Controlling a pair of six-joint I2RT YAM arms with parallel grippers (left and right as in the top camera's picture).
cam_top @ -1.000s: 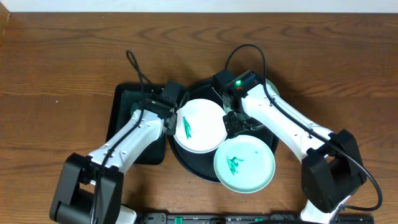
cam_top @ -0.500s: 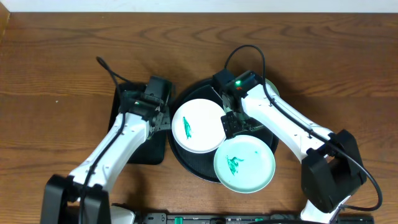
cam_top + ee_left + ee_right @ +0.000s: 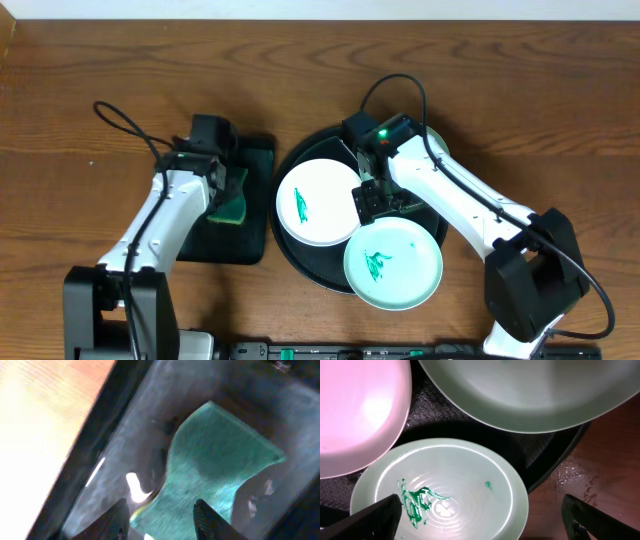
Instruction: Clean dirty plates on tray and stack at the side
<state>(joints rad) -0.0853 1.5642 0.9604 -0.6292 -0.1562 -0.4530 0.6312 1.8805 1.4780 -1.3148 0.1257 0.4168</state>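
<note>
The left end effector (image 3: 161, 516), partly open, hangs over the green sponge (image 3: 215, 465) at left, so fetching it looks the step, a pinch next; the plates (image 3: 318, 202) sit smeared on the tray (image 3: 297, 268).

white arms (image 3: 165, 218) with black joints (image 3: 525, 280) and cables (image 3: 396, 75), one green light (image 3: 381, 131).

Even, fairly bright light from above is falling on the overhead view, which is reading sharp, with only faint, soft shadows on the table (image 3: 80, 90). The left wrist view is smearing with blur: the sponge (image 3: 215, 460) is losing its edges, a white glare spot is shining on the rectangular tray (image 3: 107, 467), and the wood at left is washing out pale. In the right wrist view the white plate (image 3: 355, 405) is blowing out with a pink cast.
</note>
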